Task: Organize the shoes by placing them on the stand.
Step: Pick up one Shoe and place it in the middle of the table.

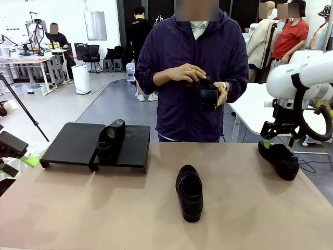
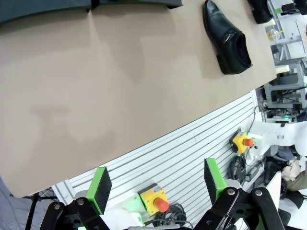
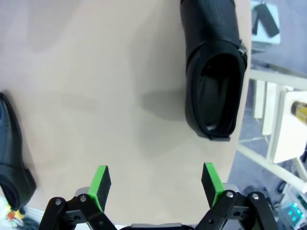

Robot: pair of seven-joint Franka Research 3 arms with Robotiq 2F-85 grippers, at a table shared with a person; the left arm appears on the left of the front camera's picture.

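Over tan table [image 1: 234, 208], right gripper [image 1: 280, 138] hovers open, apparently above shoe [image 1: 279, 159].

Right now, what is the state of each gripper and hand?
Left gripper: open, holding nothing.
Right gripper: open, holding nothing.
Person's hands: holding one shoe.

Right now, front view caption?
One shoe on the stand, middle shoe and right shoe on the table, fourth shoe in the person's hands.

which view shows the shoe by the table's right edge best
The right wrist view: the shoe is close, seen from above, its opening plain. The front view shows it at a low angle, just below the right tool. The left wrist view catches a small part of it at the top edge.
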